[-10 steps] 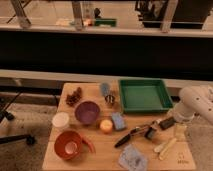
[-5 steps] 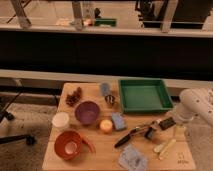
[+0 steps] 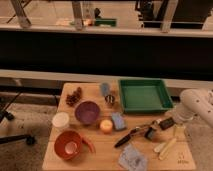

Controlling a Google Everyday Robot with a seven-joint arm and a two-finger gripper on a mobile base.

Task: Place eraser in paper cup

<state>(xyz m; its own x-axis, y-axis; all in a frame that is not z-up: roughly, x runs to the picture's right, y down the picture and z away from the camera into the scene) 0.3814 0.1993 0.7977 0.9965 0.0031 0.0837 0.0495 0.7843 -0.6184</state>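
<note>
A gripper finger, a small dark block in front of the tray's [image 3: 145,95] right corner, blurs into the tip of the black-handled tool [image 3: 131,137]. The arm [image 3: 196,106], right of the tray, is cut off at the picture's edge. The cup [image 3: 68,145] sits well left of the tray. The gripper [image 3: 167,123] has barely shifted since before. Its jaws are spread and empty, and the dark block is one of them.

The gripper [image 3: 151,132] hung over a matt wooden table [image 3: 100,159]; behind it, the green tray [image 3: 144,83] looked smooth plastic, slightly glossy
</note>
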